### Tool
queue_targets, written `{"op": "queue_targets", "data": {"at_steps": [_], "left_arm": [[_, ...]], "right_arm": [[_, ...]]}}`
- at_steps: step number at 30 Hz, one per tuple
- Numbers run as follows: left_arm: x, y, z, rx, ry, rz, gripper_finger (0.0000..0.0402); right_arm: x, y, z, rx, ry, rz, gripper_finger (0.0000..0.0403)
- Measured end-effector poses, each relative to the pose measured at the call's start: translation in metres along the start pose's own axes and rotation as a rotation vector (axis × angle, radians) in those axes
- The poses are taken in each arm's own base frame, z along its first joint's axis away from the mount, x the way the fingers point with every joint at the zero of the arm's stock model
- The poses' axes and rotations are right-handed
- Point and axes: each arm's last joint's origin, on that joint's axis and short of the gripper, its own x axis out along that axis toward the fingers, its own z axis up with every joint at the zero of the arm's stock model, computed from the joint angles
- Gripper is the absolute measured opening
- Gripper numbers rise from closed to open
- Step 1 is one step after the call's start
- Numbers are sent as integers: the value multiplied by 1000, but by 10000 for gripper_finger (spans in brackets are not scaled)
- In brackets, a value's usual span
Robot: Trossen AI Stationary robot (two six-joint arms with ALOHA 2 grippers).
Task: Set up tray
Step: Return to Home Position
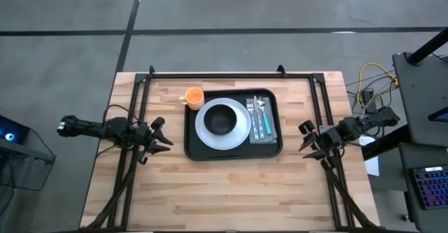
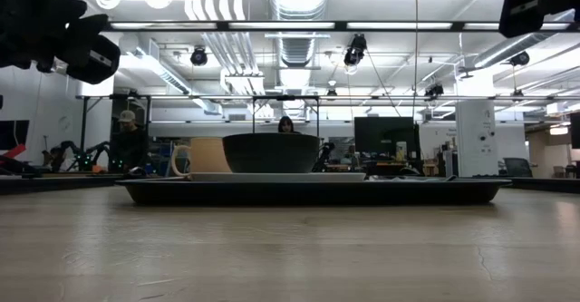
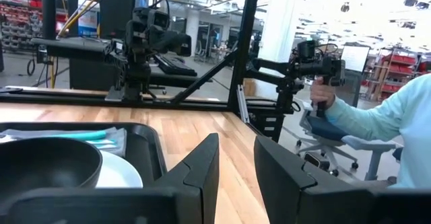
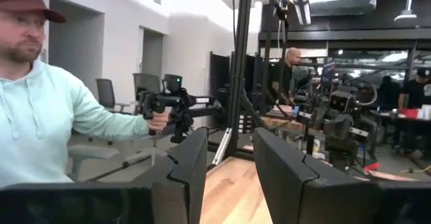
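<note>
The black tray (image 1: 234, 151) lies flat in the middle of the table. On it sits a white plate (image 1: 241, 130) with a dark bowl (image 1: 222, 119) on top, and to the right a grey napkin (image 1: 271, 136) carrying teal-handled cutlery (image 1: 260, 124). An orange cup (image 1: 192, 97) stands at the tray's far-left corner; whether on the tray or the table, I cannot tell. My left gripper (image 1: 166, 135) hovers open left of the tray, and its wrist view shows its fingers (image 3: 236, 170) apart. My right gripper (image 1: 305, 138) hovers open right of the tray, holding nothing (image 4: 229, 163).
A black frame (image 1: 231, 74) runs along the table's far edge, with struts down both sides. Bare wood lies in front of the tray toward the near edge (image 1: 231, 205). A person in a light top (image 4: 40, 130) holds a handle device off the table's near side. Cables (image 1: 367, 86) lie off the right side.
</note>
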Motion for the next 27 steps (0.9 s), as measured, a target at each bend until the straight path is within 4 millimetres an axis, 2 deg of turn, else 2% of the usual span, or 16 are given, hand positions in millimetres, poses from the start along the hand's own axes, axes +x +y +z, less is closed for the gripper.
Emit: {"op": "queue_targets", "data": {"at_steps": [8, 13, 21, 24, 27], "left_arm": [[0, -1, 5, -10, -29, -1, 76], [0, 0, 5, -10, -31, 12, 76], [1, 0, 4, -12, -18, 17, 76], [2, 0, 3, -13, -4, 21, 76], [3, 2, -1, -16, 12, 64, 76]], "right_arm": [[0, 0, -1, 6, 14, 0, 114], [0, 0, -2, 57, 18, -1, 107], [0, 0, -2, 30, 17, -7, 98], [0, -4, -5, 5, 52, -129, 94], [-3, -12, -13, 106, 122, -425, 91]]}}
